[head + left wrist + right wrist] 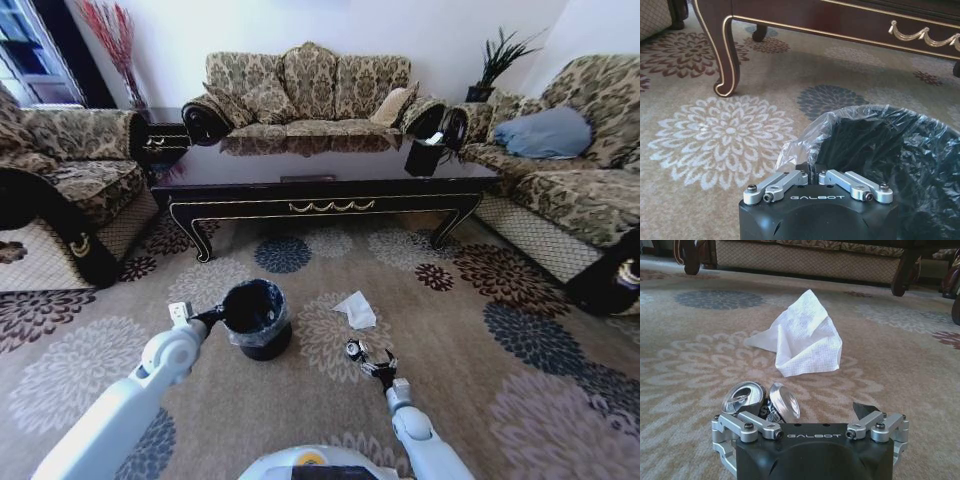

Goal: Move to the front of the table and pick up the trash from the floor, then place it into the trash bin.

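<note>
I have the left gripper (pixel 812 175) clenched on the trash bin (pixel 256 318) liner; right gripper (pixel 816 426) straddles a crushed can (pixel 762 401), fingers released (tissue (pixel 802 337) beyond). I would clench off-centre.

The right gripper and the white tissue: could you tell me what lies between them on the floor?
A crushed metal can lies right at the right gripper, and bare patterned carpet stretches from it to the tissue, as the right wrist view shows.
</note>
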`<state>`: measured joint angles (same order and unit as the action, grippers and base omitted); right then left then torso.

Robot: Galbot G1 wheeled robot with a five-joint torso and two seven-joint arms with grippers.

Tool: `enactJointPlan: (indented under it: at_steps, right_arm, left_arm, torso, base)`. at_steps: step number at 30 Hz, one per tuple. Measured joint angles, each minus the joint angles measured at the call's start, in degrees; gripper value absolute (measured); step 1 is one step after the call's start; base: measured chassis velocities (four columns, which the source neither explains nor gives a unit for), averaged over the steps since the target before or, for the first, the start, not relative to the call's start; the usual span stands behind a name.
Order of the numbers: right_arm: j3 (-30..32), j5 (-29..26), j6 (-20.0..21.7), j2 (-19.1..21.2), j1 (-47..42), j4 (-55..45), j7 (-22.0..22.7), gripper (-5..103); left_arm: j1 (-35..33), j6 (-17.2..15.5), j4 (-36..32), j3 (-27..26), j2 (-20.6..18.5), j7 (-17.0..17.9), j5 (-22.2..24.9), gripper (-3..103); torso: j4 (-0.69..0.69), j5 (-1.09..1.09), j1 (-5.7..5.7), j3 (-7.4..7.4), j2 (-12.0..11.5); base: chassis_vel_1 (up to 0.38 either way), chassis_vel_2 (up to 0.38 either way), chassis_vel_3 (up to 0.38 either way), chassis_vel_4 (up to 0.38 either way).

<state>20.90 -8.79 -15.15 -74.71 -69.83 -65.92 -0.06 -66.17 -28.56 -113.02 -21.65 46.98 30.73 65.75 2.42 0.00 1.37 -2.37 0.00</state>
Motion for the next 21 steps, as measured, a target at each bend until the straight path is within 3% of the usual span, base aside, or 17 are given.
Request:
enactJointPlan:
  at_steps: [21]
  right_arm:
    - [-1.3, 1.8, -1.7, -1.2, 6.0, 8.5, -0.1, 101]
  left_arm:
    - [-1.6, -0.1, -0.7, -1.9, -0.4, 0.4, 0.4, 4]
  torso:
    - [0.0, -0.01, 0.0, 0.0, 0.0]
  base:
    - [0.0, 0.0, 0.0, 0.0]
